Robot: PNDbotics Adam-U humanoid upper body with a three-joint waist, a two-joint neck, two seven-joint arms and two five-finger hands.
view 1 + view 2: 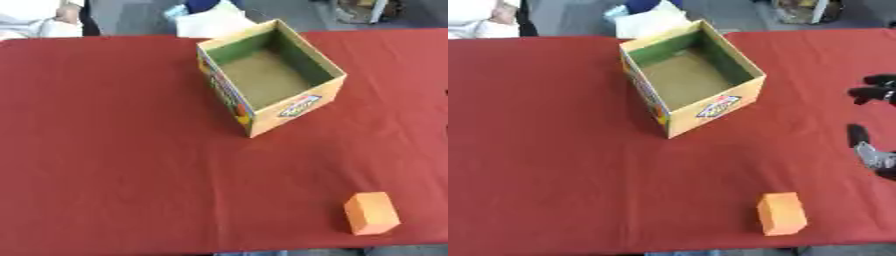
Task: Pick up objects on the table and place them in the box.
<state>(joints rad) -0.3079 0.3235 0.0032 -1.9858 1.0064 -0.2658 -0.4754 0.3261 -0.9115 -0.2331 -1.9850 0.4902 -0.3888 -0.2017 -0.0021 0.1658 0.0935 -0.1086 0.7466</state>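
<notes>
The box (pixel 271 75) stands open-topped and empty, ready to receive. The orange block (pixel 371 213) lies well nearer than it, untouched. Right hand (pixel 875 95) shows right of the box; it is open and empty.

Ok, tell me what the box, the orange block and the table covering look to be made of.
Box: looks like printed cardboard, thin flat walls, a plain brown floor inside, matte with coloured graphics outside.
Orange block: unclear; smooth, matte, sharp-edged faces suggest painted wood, foam or plastic.
Table covering: looks like red cloth, matte, soft and without shine.
</notes>
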